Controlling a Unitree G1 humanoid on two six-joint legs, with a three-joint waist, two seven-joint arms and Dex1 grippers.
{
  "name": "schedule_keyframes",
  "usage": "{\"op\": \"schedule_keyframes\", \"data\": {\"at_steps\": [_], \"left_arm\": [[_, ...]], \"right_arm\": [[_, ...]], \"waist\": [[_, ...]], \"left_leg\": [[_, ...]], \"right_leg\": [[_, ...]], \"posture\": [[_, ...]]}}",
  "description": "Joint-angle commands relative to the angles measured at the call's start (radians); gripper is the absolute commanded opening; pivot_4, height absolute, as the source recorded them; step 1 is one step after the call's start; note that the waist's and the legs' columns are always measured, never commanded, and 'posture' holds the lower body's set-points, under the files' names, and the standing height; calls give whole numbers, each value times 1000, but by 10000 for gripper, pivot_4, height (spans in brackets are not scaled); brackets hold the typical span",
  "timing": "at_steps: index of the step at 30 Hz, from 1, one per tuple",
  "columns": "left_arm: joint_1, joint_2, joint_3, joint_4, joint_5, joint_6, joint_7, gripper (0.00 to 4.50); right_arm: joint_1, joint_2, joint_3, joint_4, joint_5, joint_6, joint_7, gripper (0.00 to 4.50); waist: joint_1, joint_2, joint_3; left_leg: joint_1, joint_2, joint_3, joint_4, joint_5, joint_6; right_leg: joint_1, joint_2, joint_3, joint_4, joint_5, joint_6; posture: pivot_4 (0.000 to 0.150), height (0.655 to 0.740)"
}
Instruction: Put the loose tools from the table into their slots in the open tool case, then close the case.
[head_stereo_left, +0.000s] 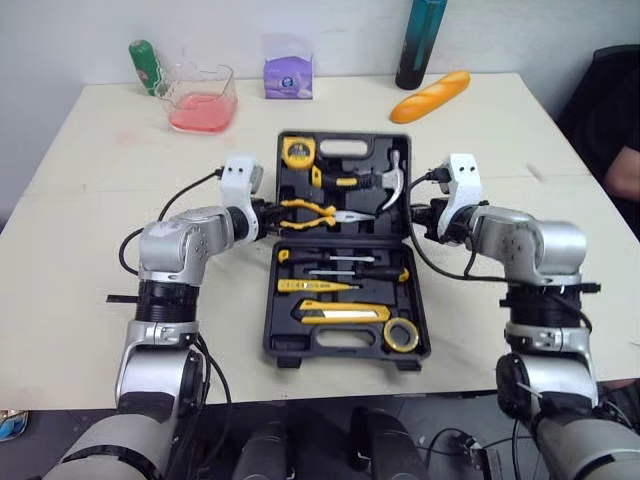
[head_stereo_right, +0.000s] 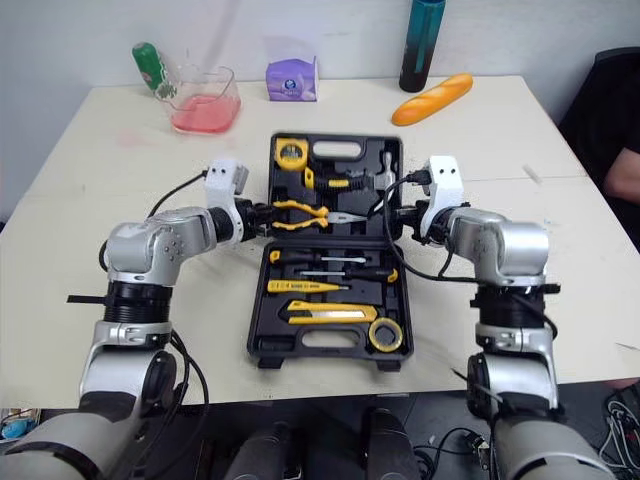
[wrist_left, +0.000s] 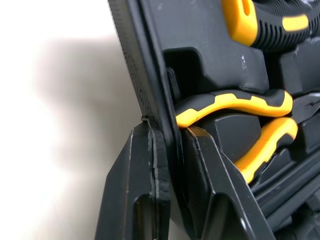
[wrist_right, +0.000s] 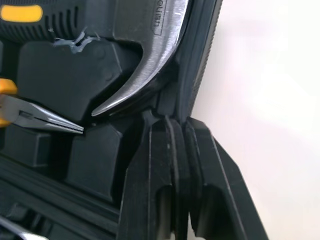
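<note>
The black tool case lies open in the middle of the table, its lid flat on the far side. Pliers, a hammer and a tape measure sit in the lid. Screwdrivers, a yellow utility knife and a tape roll sit in the near half. My left gripper is shut on the lid's left wall, one finger on each side. On the lid's right wall my right gripper is shut the same way, beside the hammer claw.
Along the far edge stand a green bottle, a clear container of pink liquid, a purple box, a dark bottle and a bread roll. A person sits at the right edge.
</note>
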Motion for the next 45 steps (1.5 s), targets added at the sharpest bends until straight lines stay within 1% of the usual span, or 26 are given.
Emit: {"op": "schedule_keyframes", "data": {"at_steps": [1,2,4,7,8,10,13,16,18,20,22,23,24,25,26,28,29,30,31,33,36,40,42,45], "left_arm": [[19,22,64,-30,35,-244,6,539],[31,17,67,-32,48,-297,28,99],[61,17,59,-40,69,-402,30,40],[165,64,-20,-44,176,-657,-16,40],[197,83,-47,-37,206,-724,-39,40],[229,103,-68,-15,233,-804,-51,40],[310,136,-72,10,267,-939,-55,40],[364,165,-74,19,306,-1017,-52,40],[399,180,-80,13,306,-1057,-83,40],[416,176,-64,5,283,-1054,-88,40],[431,170,-54,-18,246,-1034,-110,9282],[436,169,-54,-29,226,-1020,-129,12277],[457,179,-57,-52,214,-1020,-160,17960],[479,190,-54,-74,202,-997,-179,21992],[496,198,-49,-90,197,-981,-189,27400],[551,233,-26,-134,178,-934,-221,36746],[600,262,3,-171,150,-896,-248,40962],[649,289,38,-206,126,-859,-266,41046],[684,307,63,-234,110,-831,-277,41046],[740,335,120,-283,65,-781,-293,41046],[774,353,169,-332,22,-743,-311,41046],[785,358,189,-372,3,-706,-328,41046],[789,356,191,-383,-4,-696,-332,41046],[766,350,166,-397,-20,-663,-348,41046]], "right_arm": [[92,-71,69,-74,-139,-400,48,0],[128,-85,91,-63,-184,-533,49,0],[185,-113,128,-16,-256,-736,47,0],[259,-176,189,108,-398,-1103,-8,0],[273,-196,208,148,-438,-1191,-28,0],[280,-219,230,216,-490,-1324,-63,0],[304,-272,273,317,-612,-1531,-146,0],[318,-303,297,387,-657,-1627,-168,0],[317,-325,311,436,-678,-1705,-175,0],[310,-332,318,472,-679,-1743,-179,0],[313,-337,329,480,-625,-1733,-104,0],[314,-339,328,480,-611,-1734,-85,0],[321,-341,326,474,-569,-1721,-42,3761],[329,-347,322,469,-534,-1718,-7,7806],[336,-351,320,463,-507,-1714,24,11632],[361,-371,310,443,-441,-1678,106,21396],[386,-394,303,424,-390,-1639,175,27396],[413,-417,286,407,-335,-1605,231,31057],[433,-431,272,390,-297,-1579,270,31057],[482,-457,217,338,-189,-1452,340,31057],[527,-477,141,273,-94,-1344,395,31057],[569,-485,73,154,12,-1141,457,31057],[593,-490,63,105,20,-1083,482,31057],[626,-476,48,11,91,-950,526,31057]], "waist": [[1,0,0],[1,0,0],[2,0,0],[2,-1,0],[2,-1,0],[0,-1,0],[-1,-1,0],[-5,-1,0],[-8,-1,0],[-8,-1,0],[-10,-1,0],[-11,-1,0],[-10,-1,0],[-9,-1,0],[-5,-1,0],[1,-1,0],[1,-1,0],[1,-1,0],[1,-1,0],[4,-1,0],[13,-1,0],[13,0,0],[9,0,0],[8,0,0]], "left_leg": [[-1,0,0,0,0,0],[-1,-1,2,0,0,0],[-2,-1,4,0,0,0],[-2,-2,5,0,1,1],[-2,-2,5,0,1,1],[-1,-1,5,1,1,2],[2,3,6,1,2,2],[5,5,6,0,2,2],[8,6,6,0,2,2],[12,6,6,-2,2,2],[16,7,4,-2,2,2],[18,8,1,-2,1,2],[19,8,0,-2,1,2],[18,8,-1,-2,1,3],[18,8,-1,-1,1,3],[17,8,-3,0,1,3],[17,8,-3,0,1,4],[17,8,-2,0,0,3],[17,8,-2,0,0,4],[18,10,-3,0,-1,3],[17,10,-8,2,-1,3],[17,10,-10,2,-1,3],[17,10,-10,1,-2,2],[17,11,-9,1,-2,1]], "right_leg": [[0,0,-1,-1,0,0],[0,0,-1,-1,0,0],[0,-1,-2,-1,0,0],[0,-2,-2,-2,0,1],[0,-1,-2,-2,0,1],[0,-2,-1,-1,0,1],[3,-2,-1,-1,1,1],[4,-2,1,-1,2,1],[6,-1,2,-1,2,1],[10,-2,2,-2,1,0],[16,-2,1,-4,1,0],[19,-2,1,-5,1,0],[20,-2,0,-5,1,0],[20,-2,0,-5,1,0],[21,-3,-1,-5,1,0],[21,-3,-1,-6,1,0],[21,-4,-1,-6,1,0],[21,-4,-1,-6,1,0],[21,-4,-1,-6,1,0],[22,-5,-1,-7,1,0],[25,-6,0,-8,2,-2],[25,-7,0,-8,2,-3],[25,-7,0,-8,2,-4],[24,-5,-1,-8,2,-4]], "posture": [[1500,7349],[1500,7349],[1500,7349],[1500,7349],[1500,7349],[1500,7349],[1500,7349],[1500,7349],[1500,7349],[1500,7349],[1500,7349],[1500,7349],[1500,7349],[1500,7349],[1500,7349],[1500,7349],[1500,7349],[1500,7349],[1500,7349],[1500,7349],[1500,7349],[1500,7349],[1500,7349],[1500,7349]]}}
